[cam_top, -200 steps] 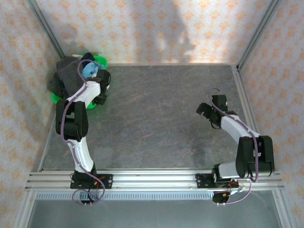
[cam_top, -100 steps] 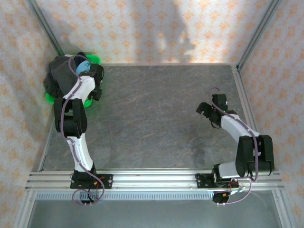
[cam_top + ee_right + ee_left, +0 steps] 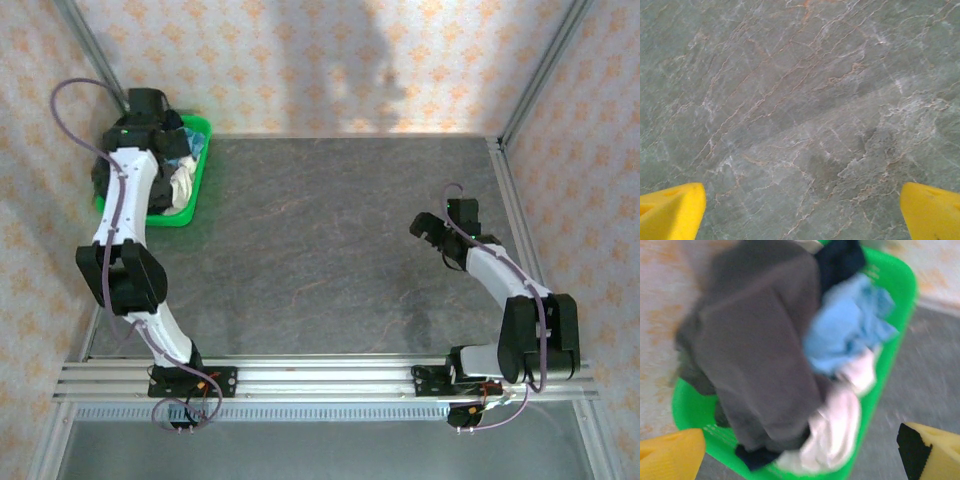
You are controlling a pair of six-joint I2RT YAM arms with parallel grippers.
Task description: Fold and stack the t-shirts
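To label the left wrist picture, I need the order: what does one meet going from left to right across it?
A yellow fingertip → dark brown-grey t-shirt → light blue t-shirt → other yellow fingertip.

Basket (image 3: 900, 285) bright green; dark brown-grey t-shirt (image 3: 755, 350), light blue t-shirt (image 3: 845, 330), cream t-shirt (image 3: 835, 425) and navy t-shirt (image 3: 840, 260) all plain. Table (image 3: 800, 100) grey marble look with white and rusty veins; walls (image 3: 300, 60) cream with repeating orange floral motif. Arms (image 3: 125, 195) white with black joints, cables (image 3: 72, 83) purple, fingertips (image 3: 670, 212) yellow, 1 with a black inner face.
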